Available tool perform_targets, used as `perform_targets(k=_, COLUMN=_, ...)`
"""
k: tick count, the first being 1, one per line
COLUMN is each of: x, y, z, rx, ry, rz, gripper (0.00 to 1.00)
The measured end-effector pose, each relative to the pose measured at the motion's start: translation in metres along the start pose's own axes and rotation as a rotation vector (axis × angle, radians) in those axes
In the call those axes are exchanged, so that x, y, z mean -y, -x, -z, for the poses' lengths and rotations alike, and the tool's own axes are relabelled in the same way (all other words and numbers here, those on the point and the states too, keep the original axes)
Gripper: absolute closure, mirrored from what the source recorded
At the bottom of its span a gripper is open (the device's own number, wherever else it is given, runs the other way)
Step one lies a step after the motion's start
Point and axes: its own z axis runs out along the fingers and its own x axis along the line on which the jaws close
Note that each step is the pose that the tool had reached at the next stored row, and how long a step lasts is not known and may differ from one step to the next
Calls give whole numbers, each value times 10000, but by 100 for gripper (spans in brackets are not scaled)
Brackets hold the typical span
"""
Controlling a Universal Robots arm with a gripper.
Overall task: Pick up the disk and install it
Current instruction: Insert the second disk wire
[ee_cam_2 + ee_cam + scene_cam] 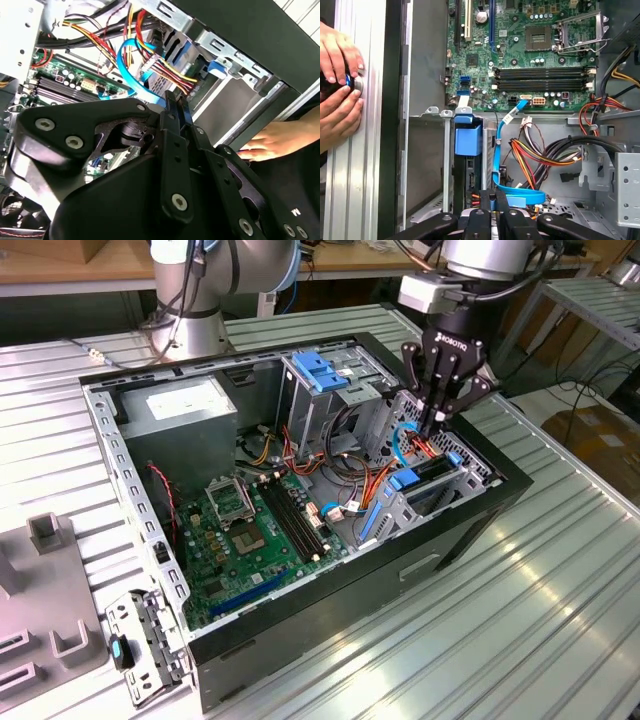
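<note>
Exterior view: claw [437,420] inside computer case [300,625].

Silver-grey arm [200,280] with blue joint caps, black multi-fingered hand [440,420], silver screws

My gripper [441,410] is showing matt black metal links with bright steel screws, its fingers [176,107] looking smooth and dull. The case [455,540] is wearing a matt black outer skin over bare grey sheet metal inside. The table [520,630] is gleaming as ribbed, brushed aluminium. The board [530,60] is shining a glossy green. The latch [468,139] is looking like smooth blue plastic, and the cable [496,150] like glossy blue plastic
</note>
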Motion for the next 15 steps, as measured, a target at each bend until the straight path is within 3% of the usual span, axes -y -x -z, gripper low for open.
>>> perform_targets(k=12, x=-5, y=-22, z=-9, rx=17, ry=-10, rz=35, gripper=84)
perform_targets(k=13, x=-13, y=-46, z=-18, rx=140, ry=-25, rz=40, gripper=84)
perform_targets(k=15, x=-22, y=-82, z=-30, rx=291, ry=-41, rz=45, gripper=84)
